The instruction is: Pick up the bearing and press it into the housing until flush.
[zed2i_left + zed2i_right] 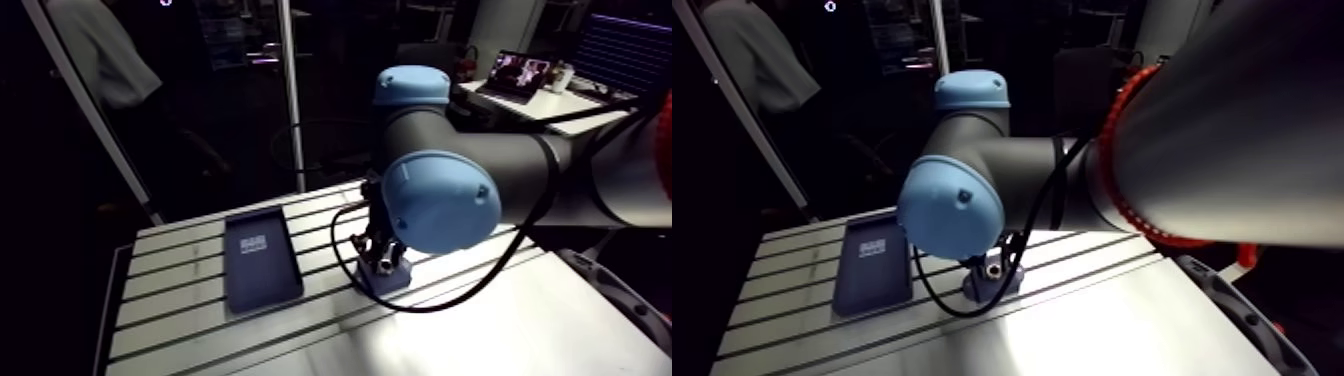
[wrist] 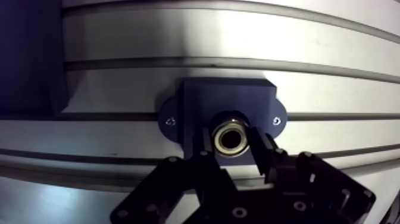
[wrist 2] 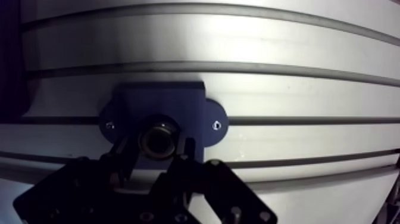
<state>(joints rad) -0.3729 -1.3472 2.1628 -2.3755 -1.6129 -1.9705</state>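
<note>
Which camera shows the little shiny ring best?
The wrist view: the small shiny metal ring-shaped bearing sits close-up, gripped by the black pincer at the dark-blue housing block. In the arm views it cannot be made out beneath the pincer.

Bearing (image 2: 231, 137) at housing's (image 2: 226, 95) bore, housing on table (image 2: 238, 36), tray (image 1: 262, 262) nearby.

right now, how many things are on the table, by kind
bearing: 1
housing: 1
dark flat tray: 1
total: 3
</note>
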